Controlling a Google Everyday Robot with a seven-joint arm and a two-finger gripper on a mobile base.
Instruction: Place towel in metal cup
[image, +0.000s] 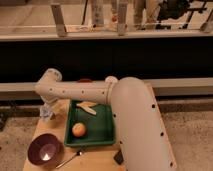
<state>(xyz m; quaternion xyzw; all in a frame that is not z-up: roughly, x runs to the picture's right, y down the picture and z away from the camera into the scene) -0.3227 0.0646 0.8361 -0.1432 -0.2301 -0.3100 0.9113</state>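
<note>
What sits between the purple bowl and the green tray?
In the camera view, a spoon lies on the wooden table between the purple bowl and the green tray. The end effector hangs near the table's far-left corner.

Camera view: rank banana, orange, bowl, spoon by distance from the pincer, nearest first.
The pincer is at the table's left edge, below the arm's elbow.
1. Banana: top of the green tray, right of the pincer.
2. Orange in the tray and bowl at front left: too close to call.
3. Spoon: front edge, right of the bowl.
</note>
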